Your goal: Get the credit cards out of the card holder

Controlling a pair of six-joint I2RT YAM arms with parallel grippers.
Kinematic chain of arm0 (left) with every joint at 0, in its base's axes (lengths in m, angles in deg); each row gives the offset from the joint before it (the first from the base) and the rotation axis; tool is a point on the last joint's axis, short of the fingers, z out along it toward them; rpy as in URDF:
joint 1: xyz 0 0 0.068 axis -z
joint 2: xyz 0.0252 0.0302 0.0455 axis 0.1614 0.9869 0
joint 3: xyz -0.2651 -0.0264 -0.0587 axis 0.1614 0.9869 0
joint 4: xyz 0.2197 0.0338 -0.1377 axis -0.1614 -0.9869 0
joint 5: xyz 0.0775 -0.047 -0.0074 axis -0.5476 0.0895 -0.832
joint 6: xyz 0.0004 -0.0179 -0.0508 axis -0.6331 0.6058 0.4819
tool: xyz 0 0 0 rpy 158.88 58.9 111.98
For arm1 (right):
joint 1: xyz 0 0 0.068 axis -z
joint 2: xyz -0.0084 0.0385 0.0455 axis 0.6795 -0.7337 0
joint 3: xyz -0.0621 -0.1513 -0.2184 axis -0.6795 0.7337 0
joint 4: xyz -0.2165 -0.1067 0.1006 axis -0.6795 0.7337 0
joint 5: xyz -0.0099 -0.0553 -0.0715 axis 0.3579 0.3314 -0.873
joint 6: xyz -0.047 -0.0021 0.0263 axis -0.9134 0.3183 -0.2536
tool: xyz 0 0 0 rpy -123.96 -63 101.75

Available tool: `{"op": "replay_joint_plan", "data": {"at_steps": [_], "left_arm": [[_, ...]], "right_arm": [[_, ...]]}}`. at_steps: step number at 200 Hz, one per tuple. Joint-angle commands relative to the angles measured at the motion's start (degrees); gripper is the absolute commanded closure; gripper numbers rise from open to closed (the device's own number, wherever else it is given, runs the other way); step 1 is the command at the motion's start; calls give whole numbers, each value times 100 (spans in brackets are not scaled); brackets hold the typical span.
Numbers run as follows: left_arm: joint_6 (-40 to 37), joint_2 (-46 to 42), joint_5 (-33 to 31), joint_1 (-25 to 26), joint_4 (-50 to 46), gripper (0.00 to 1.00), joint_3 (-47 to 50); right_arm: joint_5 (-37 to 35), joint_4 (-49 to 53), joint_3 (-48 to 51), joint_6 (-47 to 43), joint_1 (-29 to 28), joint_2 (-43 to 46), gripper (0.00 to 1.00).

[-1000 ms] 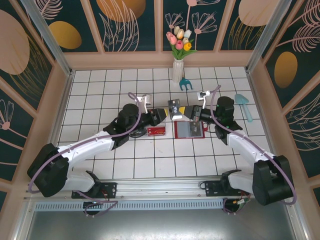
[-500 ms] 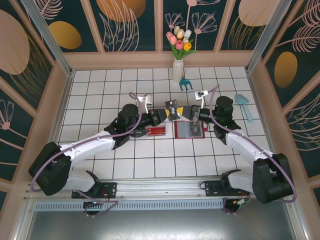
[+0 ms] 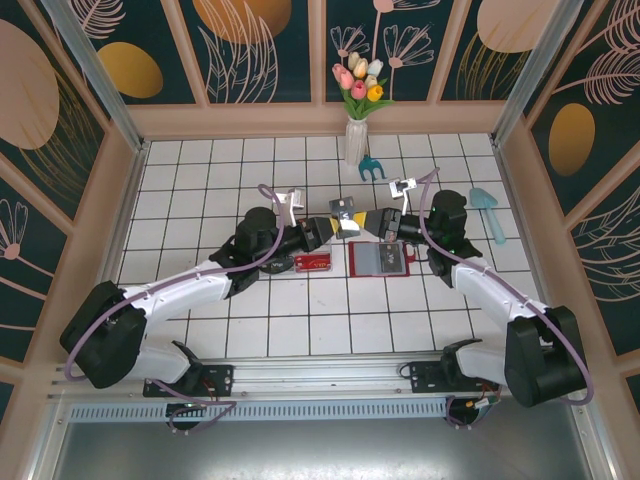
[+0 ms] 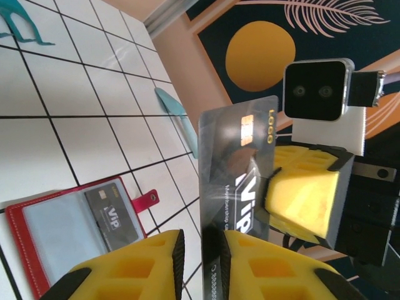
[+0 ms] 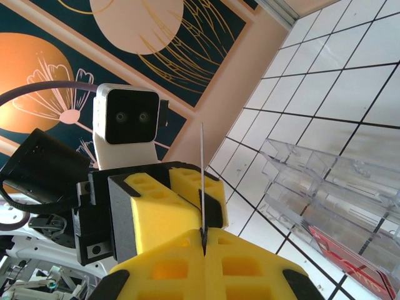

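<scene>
Midair above tiles (image 3: 300,310), one card (image 4: 235,167) edge clamped

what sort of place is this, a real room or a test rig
Probably a staged robot test cell, not a real room: a white tiled table hemmed in by painted floral panels on a metal frame, with a vase of tulips.

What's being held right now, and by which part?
The dark grey credit card: the right hand pinches one edge flat, and another edge sits inside the left hand, where the grip is unclear.
</scene>
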Motion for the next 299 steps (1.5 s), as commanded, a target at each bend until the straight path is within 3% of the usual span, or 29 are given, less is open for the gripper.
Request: {"op": "replay_joint_plan", "data": {"at_steps": [1, 29, 60, 70, 91, 119, 149, 163, 181, 247, 299], "left_arm": [[88, 44, 269, -30, 435, 83, 83], [133, -13, 345, -32, 555, 85, 148], [214, -27, 416, -37, 687, 100, 183], [280, -20, 467, -35, 777, 100, 204], [459, -51, 478, -32, 940, 100, 272], [674, -294, 102, -37, 680, 100, 365], [1087, -891, -1231, -35, -619, 100, 548], [1554, -1221, -1893, -35, -1299, 100, 708], [2252, -1677, -2580, -35, -1971, 100, 987], [4338, -2339, -3525, -21, -4508, 100, 966], [6063, -1664, -4040, 489, -6075, 100, 93]], "right_arm": [[156, -113, -145, -180, -58, -49, 100], [168, -88, -163, -217, -60, -82, 100], [156, -57, -151, -250, -64, -128, 100], [137, -15, -161, -290, -63, -123, 100], [-104, 322, -204, -476, -62, -66, 64], [-582, 832, -258, -764, -32, 68, 56], [-1429, 1331, -239, -979, -6, 319, 44], [-1709, 1434, -208, -1021, -11, 455, 30], [-1929, 1521, -193, -1076, -12, 571, 1], [-2586, 1925, -312, -1160, -36, 672, 1], [-3144, 2068, -234, -1230, -117, 1121, 1]]}}
